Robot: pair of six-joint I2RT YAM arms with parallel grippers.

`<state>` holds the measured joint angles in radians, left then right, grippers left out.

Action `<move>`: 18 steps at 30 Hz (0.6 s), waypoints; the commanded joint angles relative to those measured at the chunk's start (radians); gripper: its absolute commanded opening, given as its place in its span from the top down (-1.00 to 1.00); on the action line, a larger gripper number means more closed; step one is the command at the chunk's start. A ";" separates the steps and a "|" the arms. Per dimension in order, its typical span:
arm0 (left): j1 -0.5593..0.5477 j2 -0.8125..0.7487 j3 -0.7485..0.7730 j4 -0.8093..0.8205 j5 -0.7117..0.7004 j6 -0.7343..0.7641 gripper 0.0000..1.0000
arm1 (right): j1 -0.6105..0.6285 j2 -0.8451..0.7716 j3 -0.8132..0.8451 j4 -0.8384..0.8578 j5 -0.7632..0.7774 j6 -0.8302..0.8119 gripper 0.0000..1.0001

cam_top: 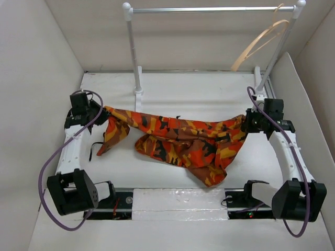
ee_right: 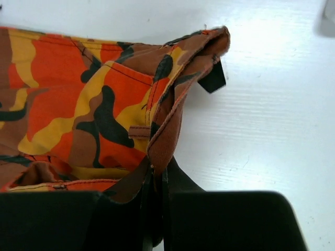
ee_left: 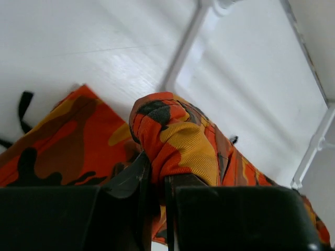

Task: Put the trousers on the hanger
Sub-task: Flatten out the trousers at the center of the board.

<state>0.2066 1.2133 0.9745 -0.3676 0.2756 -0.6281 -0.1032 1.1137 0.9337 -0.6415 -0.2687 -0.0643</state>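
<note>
Left gripper (cam_top: 101, 112) and right gripper (cam_top: 246, 123) each clamp one trousers (cam_top: 178, 140) edge; one hanger (cam_top: 260, 44) hangs well beyond the right.

One pair of trousers (cam_top: 178, 138), one hanger (cam_top: 239, 61), one rail (cam_top: 209, 9), two grippers (cam_top: 103, 112) (cam_top: 244, 122).

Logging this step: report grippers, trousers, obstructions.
Left gripper shut on orange camouflage cloth trousers; right gripper likewise. Trousers held up between them above white table. Pale wooden hanger on metal rail; nothing blocking.
</note>
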 commanded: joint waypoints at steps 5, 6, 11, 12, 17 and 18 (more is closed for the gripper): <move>-0.186 0.135 0.179 0.087 -0.030 0.030 0.97 | -0.196 0.041 -0.016 0.333 0.074 0.040 0.98; -0.212 0.137 0.168 0.093 -0.035 0.033 0.82 | -0.235 0.087 -0.015 0.383 0.080 0.047 0.98; -0.300 0.111 0.073 0.073 -0.012 0.054 -0.51 | -0.309 0.236 0.069 0.413 0.070 0.110 -0.59; -0.300 0.097 0.060 0.058 -0.016 0.082 -0.54 | -0.309 0.267 0.094 0.384 0.044 0.121 -0.81; -0.270 0.005 -0.023 -0.042 -0.226 0.142 -0.57 | -0.224 0.170 0.177 0.345 -0.021 0.130 -0.99; -0.238 -0.032 -0.045 -0.039 -0.248 0.131 -0.54 | -0.190 0.138 0.159 0.353 -0.030 0.132 -0.92</move>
<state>-0.0814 1.2869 0.9623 -0.3634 0.1608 -0.5331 -0.3763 1.3655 1.0222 -0.3439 -0.2314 0.0467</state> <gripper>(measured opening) 0.779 0.970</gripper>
